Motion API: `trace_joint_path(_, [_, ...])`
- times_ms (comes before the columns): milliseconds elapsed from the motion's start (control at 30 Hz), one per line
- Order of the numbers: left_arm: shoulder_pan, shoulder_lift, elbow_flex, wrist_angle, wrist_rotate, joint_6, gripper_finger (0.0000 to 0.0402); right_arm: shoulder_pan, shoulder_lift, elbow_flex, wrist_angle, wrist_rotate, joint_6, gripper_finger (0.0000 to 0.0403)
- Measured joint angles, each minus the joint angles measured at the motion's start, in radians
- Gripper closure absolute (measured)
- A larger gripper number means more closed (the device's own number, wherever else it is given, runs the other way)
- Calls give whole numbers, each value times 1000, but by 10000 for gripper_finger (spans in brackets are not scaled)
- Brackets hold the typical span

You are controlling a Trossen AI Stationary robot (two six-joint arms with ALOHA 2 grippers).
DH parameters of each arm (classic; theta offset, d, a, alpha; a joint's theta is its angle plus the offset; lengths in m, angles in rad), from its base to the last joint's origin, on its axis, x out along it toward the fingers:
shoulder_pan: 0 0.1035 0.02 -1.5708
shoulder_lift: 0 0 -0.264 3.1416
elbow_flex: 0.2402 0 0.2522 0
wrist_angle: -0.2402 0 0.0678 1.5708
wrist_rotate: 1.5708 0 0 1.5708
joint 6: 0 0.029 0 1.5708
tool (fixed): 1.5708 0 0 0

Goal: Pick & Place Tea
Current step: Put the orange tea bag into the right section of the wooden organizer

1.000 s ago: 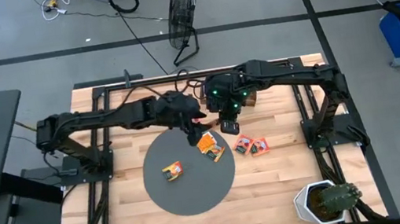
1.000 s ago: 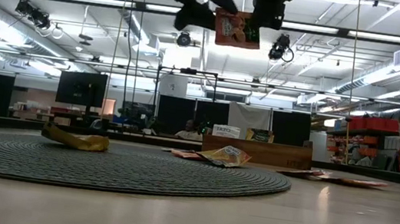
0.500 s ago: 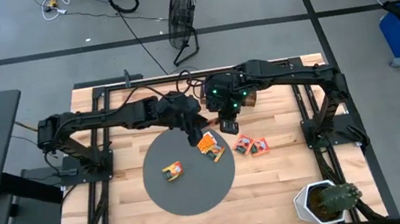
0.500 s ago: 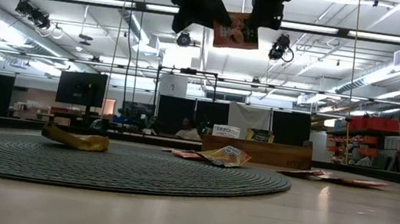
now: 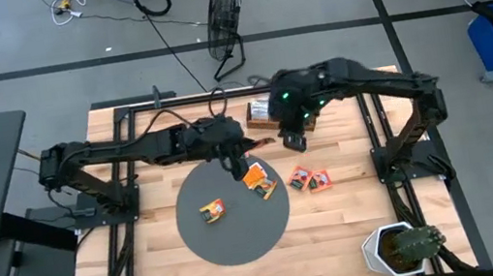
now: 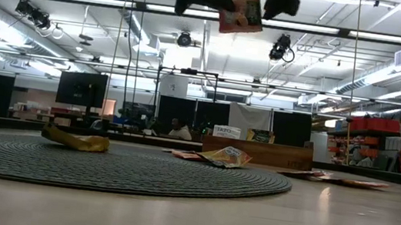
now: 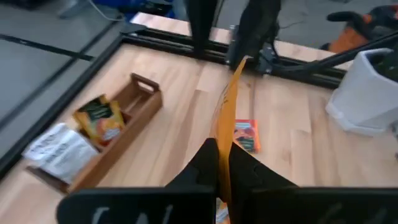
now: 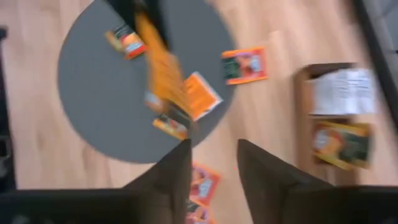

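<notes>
My left gripper (image 7: 222, 149) is shut on an orange tea packet (image 6: 241, 13), held high above the far edge of the grey disc (image 5: 233, 209). My right gripper (image 8: 213, 146) stands open beside it, toward the table's far right (image 5: 293, 139), with nothing between its fingers. Three more tea packets (image 5: 211, 211) (image 5: 259, 180) lie flat on the disc. Two others (image 5: 300, 178) (image 5: 320, 181) lie on the wood to the disc's right. My left gripper pinches the orange packet between its two fingers, by the edge nearest the arm (image 7: 224, 144). In the left wrist view the packet stands edge-on and reaches out past the fingertips. It is lifted clear and tilted, high over the disc.
A wooden box (image 5: 263, 114) with a white and an orange-green packet in it sits at the table's far side, under the right arm. A white pot with a cactus (image 5: 400, 248) stands at the near right corner. A fan (image 5: 225, 24) stands on the floor beyond the table.
My left gripper has shut on the orange packet that my right gripper held. My right gripper has opened, let go and drawn back up and toward the table's far right. The packet stays aloft, now tilted, in my left gripper.
</notes>
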Motion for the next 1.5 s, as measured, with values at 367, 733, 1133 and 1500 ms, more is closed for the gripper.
trace_joint_path(367, [4,-131,-350,704,45,-109,395,-65,-161,0,153,-11,40,194])
trace_joint_path(733, [50,-141,-542,1143,86,-227,395,-80,-111,-1,354,-123,76,195])
trace_joint_path(1133, [65,-141,-540,1157,90,-208,395,-72,9,-2,415,-181,59,220])
trace_joint_path(1500, [65,-141,-540,1150,90,-207,394,-99,-77,-2,365,-292,88,242])
